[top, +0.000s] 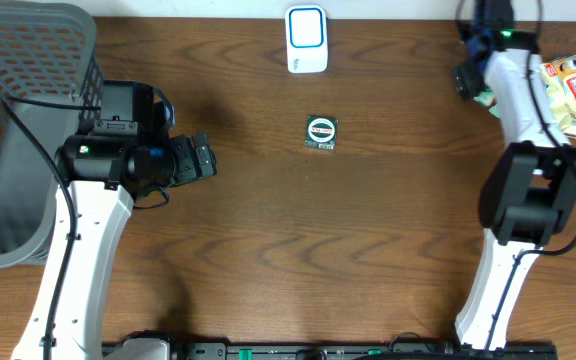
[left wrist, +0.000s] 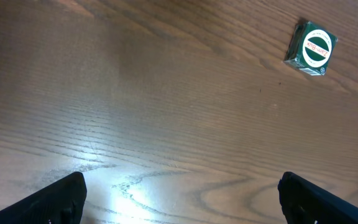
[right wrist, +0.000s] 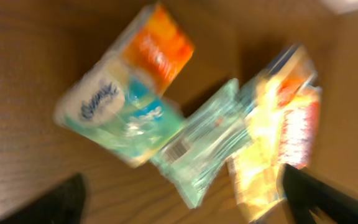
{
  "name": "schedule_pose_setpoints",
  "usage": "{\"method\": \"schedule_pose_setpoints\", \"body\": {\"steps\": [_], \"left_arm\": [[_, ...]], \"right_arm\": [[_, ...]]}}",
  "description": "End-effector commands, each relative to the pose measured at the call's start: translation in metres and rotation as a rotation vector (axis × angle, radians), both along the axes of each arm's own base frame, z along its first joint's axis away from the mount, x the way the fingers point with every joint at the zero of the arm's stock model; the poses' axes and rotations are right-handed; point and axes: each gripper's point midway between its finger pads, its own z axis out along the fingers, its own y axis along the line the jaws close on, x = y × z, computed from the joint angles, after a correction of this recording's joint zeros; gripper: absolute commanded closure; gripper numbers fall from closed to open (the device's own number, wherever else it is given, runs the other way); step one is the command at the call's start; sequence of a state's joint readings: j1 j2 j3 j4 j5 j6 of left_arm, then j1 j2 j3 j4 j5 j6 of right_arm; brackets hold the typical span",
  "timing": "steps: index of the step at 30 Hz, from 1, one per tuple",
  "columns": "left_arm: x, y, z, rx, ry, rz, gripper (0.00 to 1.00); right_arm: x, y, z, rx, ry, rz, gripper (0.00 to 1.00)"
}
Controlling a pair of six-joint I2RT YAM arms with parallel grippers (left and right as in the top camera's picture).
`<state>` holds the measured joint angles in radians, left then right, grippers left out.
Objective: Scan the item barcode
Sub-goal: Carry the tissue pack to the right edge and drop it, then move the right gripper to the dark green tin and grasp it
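A white barcode scanner with a blue face (top: 307, 40) stands at the table's far edge. A small green box with a round white label (top: 322, 132) lies in front of it and also shows top right in the left wrist view as the green box (left wrist: 312, 48). My left gripper (left wrist: 182, 208) is open over bare wood, well left of the box. My right gripper (right wrist: 182, 202) is open above a blurred heap: a tissue pack (right wrist: 126, 93), a teal packet with a barcode (right wrist: 207, 146) and a yellow-red snack bag (right wrist: 284, 130). Nothing is between its fingers.
A grey mesh basket (top: 23, 130) fills the left side of the table. The snack bag (top: 575, 97) lies at the far right corner beside the right arm.
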<state>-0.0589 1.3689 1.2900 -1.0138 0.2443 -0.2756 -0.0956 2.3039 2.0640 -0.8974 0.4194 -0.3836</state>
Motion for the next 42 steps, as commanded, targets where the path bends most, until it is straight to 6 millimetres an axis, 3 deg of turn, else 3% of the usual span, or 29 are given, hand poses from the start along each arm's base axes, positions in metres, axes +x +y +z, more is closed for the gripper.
{"method": "schedule_pose_setpoints", "body": {"steps": [1,6,9,11,17,24,30,32,36,42], "left_arm": [[0.001,0.003,0.001,0.009,-0.003,-0.001,0.02],[0.001,0.003,0.001,0.009,-0.003,-0.001,0.02],[0.001,0.003,0.001,0.009,-0.003,-0.001,0.02],[0.001,0.003,0.001,0.009,-0.003,-0.001,0.02],[0.001,0.003,0.001,0.009,-0.003,-0.001,0.02],[0.001,0.003,0.001,0.009,-0.003,-0.001,0.02],[0.001,0.003,0.001,0.009,-0.003,-0.001,0.02],[0.001,0.003,0.001,0.009,-0.003,-0.001,0.02],[0.001,0.003,0.001,0.009,-0.003,-0.001,0.02],[0.001,0.003,0.001,0.009,-0.003,-0.001,0.02]], "right_arm": [[0.002,0.052,-0.007,0.414,-0.041,0.070,0.01],[-0.009,0.127,0.006,0.873,-0.020,0.227,0.01],[-0.021,0.184,0.031,1.148,0.004,0.344,0.01],[-0.027,0.205,0.038,1.215,0.025,0.381,0.01],[-0.047,0.265,0.030,1.187,0.139,0.440,0.01],[-0.058,0.306,0.000,0.965,0.213,0.230,0.01],[-0.079,0.371,0.001,0.940,0.241,0.360,0.01],[-0.079,0.377,-0.002,0.891,0.224,0.362,0.01],[-0.070,0.356,-0.020,0.689,0.106,-0.009,0.01],[-0.075,0.374,-0.035,0.696,0.103,-0.067,0.01]]}}
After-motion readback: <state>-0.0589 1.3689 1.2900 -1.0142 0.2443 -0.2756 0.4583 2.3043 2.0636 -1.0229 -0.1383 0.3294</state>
